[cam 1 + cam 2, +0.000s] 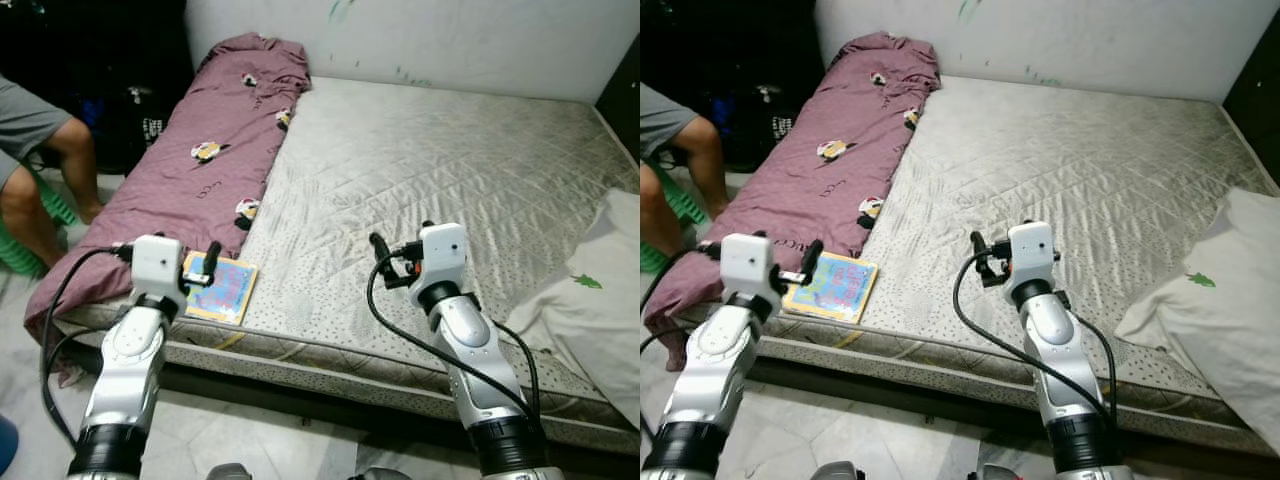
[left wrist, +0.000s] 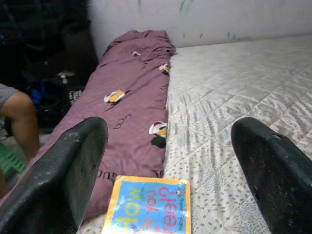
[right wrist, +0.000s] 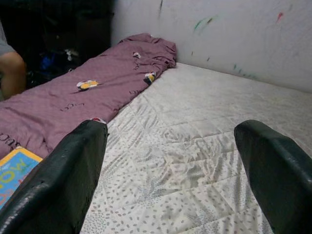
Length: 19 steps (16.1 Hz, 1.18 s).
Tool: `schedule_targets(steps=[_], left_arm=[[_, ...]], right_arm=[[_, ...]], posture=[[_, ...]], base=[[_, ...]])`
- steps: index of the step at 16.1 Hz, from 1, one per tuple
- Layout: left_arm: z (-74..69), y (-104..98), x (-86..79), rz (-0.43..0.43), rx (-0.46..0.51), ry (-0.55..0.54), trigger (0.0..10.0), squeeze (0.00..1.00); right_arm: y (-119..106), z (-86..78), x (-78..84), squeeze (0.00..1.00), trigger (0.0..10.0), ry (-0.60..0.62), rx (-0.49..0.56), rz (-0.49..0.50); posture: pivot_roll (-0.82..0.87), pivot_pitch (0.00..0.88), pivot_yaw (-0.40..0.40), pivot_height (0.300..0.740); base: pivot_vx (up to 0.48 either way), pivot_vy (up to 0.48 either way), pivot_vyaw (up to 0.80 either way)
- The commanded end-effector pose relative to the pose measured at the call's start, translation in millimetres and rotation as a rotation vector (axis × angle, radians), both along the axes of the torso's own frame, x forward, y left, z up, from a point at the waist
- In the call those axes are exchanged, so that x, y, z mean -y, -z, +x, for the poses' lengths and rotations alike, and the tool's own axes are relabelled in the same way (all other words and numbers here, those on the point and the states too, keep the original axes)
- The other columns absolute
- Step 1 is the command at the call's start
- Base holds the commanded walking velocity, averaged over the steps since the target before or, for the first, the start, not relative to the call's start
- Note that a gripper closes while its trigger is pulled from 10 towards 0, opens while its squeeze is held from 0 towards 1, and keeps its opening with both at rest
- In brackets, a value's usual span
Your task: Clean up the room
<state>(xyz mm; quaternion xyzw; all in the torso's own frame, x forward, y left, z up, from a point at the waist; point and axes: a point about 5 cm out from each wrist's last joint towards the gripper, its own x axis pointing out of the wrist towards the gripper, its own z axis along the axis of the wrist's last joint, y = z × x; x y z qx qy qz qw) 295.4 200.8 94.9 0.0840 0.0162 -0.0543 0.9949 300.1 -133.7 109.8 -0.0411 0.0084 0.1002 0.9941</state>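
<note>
Book (image 1: pixel 221 287) lies flat, seemingly spine toward near mattress edge.

Two silver arms, both raised forward, elbows bent. Left gripper (image 2: pixel 165 180): black fingers (image 2: pixel 63 180) spread wide apart, nothing between them. Right gripper (image 3: pixel 170 175): fingers (image 3: pixel 63 180) likewise spread wide, nothing held.

Book (image 1: pixel 222 288) on mattress (image 1: pixel 430 190) edge beside purple blanket (image 1: pixel 190 170), left gripper (image 1: pixel 200 275) short of it
</note>
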Motion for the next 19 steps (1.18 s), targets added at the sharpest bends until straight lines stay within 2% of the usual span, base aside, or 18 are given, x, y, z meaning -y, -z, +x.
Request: schedule_targets(steps=[1,3,4,5,6,7,9,12,15,19], left_arm=[[5.6,-1,8.4,0.039,0.008,0.070,10.0,0.00],[10.4,-1,16.4,0.048,0.019,0.123,10.0,0.00],[11.2,-1,22.2,0.006,0.039,0.099,10.0,0.00],[9.0,1,22.8,-0.016,0.044,0.060,10.0,0.00],[-0.4,6,20.9,-0.073,0.046,0.020,10.0,0.00],[-7.3,8,17.5,-0.087,0.054,-0.001,10.0,0.00],[-15.4,8,19.7,-0.052,0.085,0.006,10.0,0.00],[-23.0,1,7.5,-0.060,0.121,-0.059,10.0,0.00],[-32.6,6,7.6,-0.097,0.099,-0.106,10.0,0.00],[-33.0,6,10.7,-0.100,0.092,-0.103,10.0,0.00]], right_arm=[[-1,3.7,1.1,0.00,10.0,0.019,0.010,-0.033],[1,4.7,-0.1,0.00,10.0,0.026,0.011,-0.043],[3,4.2,1.1,0.00,10.0,0.039,0.012,-0.035],[3,3.9,2.8,0.00,10.0,0.053,0.015,-0.020],[2,3.1,4.9,0.00,10.0,0.084,0.033,-0.006],[0,2.9,5.7,0.00,10.0,0.101,0.051,-0.006],[-2,3.7,11.4,0.00,10.0,0.143,0.063,-0.016],[-3,4.5,11.4,0.00,10.0,0.175,0.073,0.008],[1,-1.1,12.6,0.00,10.0,0.176,0.071,0.014],[1,-0.7,11.7,0.00,10.0,0.170,0.068,0.009]], posture=[[0.03,0.000,-0.026,0.740],[0.03,0.000,-0.030,0.740],[0.02,0.000,-0.029,0.740],[0.02,0.000,-0.021,0.740],[0.01,0.000,-0.005,0.740],[0.00,0.000,-0.007,0.740],[0.01,0.000,-0.014,0.740],[0.08,0.000,-0.001,0.740],[0.10,0.000,-0.019,0.740],[0.11,0.000,-0.031,0.740]], base=[[0.000,0.000,0.00],[0.000,0.000,0.00],[0.000,0.000,0.00],[0.000,0.000,0.00],[0.000,0.000,0.00],[0.000,0.000,0.00],[0.000,0.000,0.00],[0.000,0.000,0.00],[0.000,0.000,0.00],[0.000,0.000,0.00]])
